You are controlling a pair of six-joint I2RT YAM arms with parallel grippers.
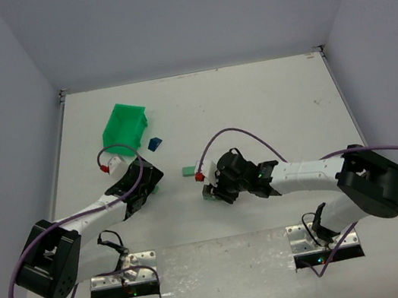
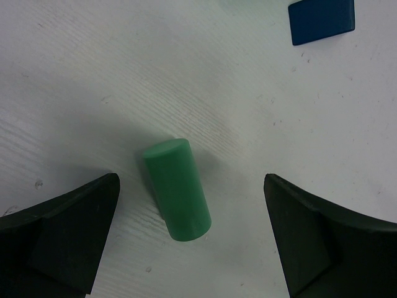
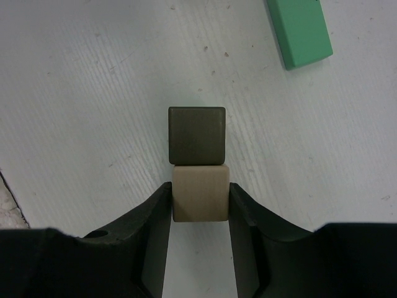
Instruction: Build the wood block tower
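Loose blocks show. In the left wrist view a green cylinder (image 2: 177,189) lies on its side on the white table, between the wide-apart fingers (image 2: 68,230) of my open left gripper (image 2: 191,180), touching neither. A dark blue block (image 2: 321,20) lies beyond it. My right gripper (image 3: 200,186) is opening around a tan cube (image 3: 200,192), a finger on either side. A dark olive cube (image 3: 196,135) sits just past the tan one, edge to edge with it. A flat pale green block (image 3: 299,31) lies farther off to the right.
A bright green plastic bin (image 1: 124,127) stands at the back left, the dark blue block (image 1: 154,143) just right of it. The flat green block (image 1: 187,171) lies between the left gripper (image 1: 151,182) and the right gripper (image 1: 207,187). Grey walls enclose the table (image 1: 252,101).
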